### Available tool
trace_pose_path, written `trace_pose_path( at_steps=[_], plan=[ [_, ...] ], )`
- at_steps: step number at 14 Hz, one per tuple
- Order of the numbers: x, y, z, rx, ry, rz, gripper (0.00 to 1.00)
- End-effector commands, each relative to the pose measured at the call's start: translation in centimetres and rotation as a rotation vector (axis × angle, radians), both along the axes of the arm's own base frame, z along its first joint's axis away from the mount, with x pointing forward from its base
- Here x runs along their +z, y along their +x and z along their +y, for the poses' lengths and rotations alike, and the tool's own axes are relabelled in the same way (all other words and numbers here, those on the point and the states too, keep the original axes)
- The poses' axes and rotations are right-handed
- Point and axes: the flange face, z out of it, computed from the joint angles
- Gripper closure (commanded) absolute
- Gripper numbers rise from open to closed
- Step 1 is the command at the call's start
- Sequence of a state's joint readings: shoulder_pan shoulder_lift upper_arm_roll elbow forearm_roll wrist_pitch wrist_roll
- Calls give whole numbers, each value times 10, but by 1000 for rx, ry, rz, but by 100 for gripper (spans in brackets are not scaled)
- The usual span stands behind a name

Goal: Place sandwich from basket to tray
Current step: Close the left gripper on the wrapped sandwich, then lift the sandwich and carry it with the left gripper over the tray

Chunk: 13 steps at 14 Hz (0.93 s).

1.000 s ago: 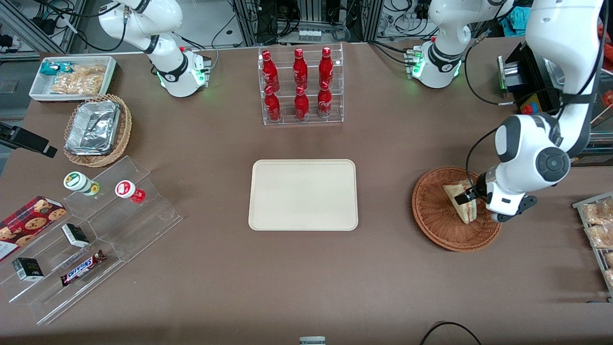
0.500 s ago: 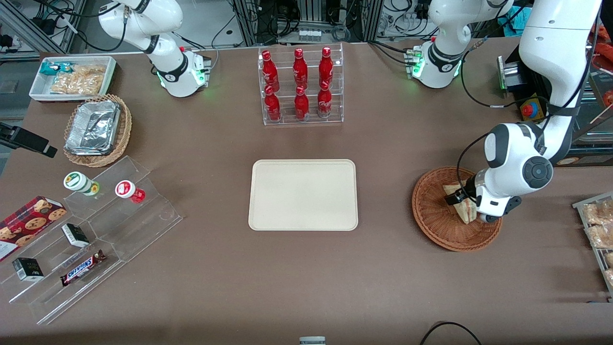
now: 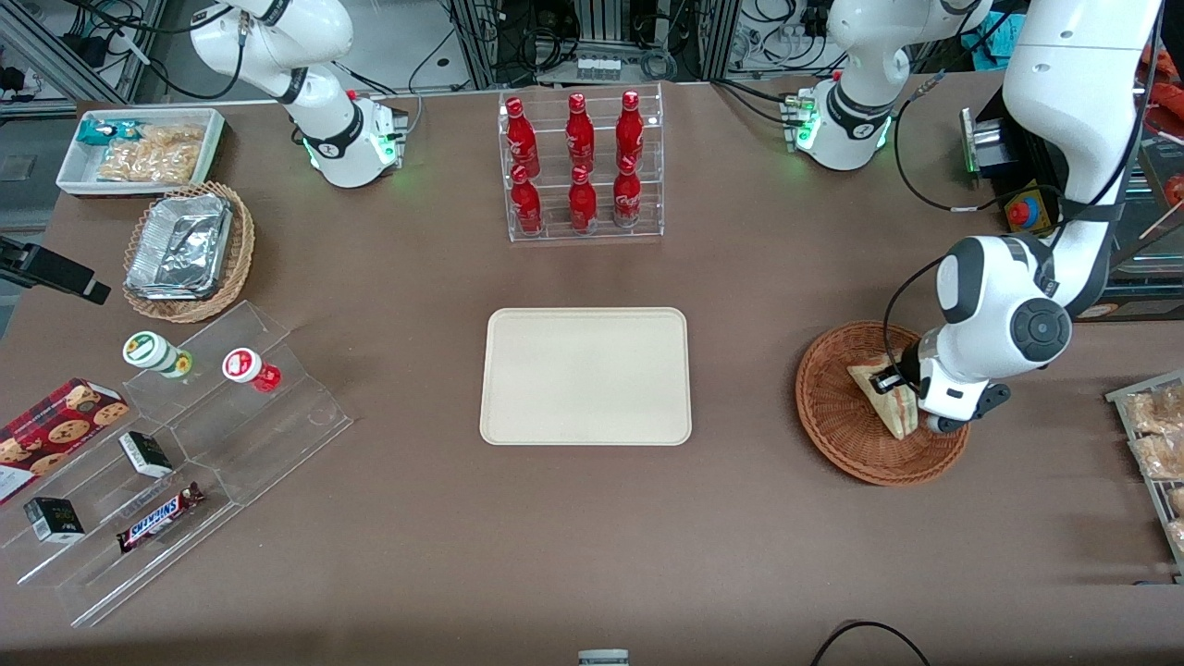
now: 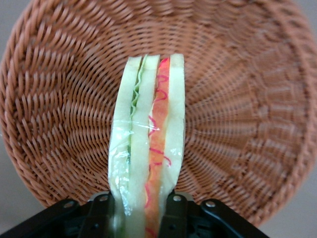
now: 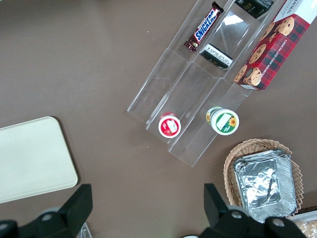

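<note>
I see a brown bench with the empty cream tray at its middle. Toward the working arm's end sits the reddish-brown wicker basket. My left arm's hand reaches into it, its two fingers closed on the sides of the wrapped sandwich, which stands on edge inside the basket. I judge the grasp made and the lift not yet done. Next I must raise it clear of the rim, then carry it sideways over the tray.
</note>
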State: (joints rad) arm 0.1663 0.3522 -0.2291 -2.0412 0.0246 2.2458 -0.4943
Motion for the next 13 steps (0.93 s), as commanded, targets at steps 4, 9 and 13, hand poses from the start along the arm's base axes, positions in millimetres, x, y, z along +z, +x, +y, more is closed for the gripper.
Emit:
trace_pose_path(
  at_steps=[4, 9, 13],
  plan=[
    [92, 19, -134, -323, -4, 59, 91],
    [77, -20, -329, -376, 22, 110, 91],
    [36, -52, -444, -338, 22, 109, 90]
  ],
)
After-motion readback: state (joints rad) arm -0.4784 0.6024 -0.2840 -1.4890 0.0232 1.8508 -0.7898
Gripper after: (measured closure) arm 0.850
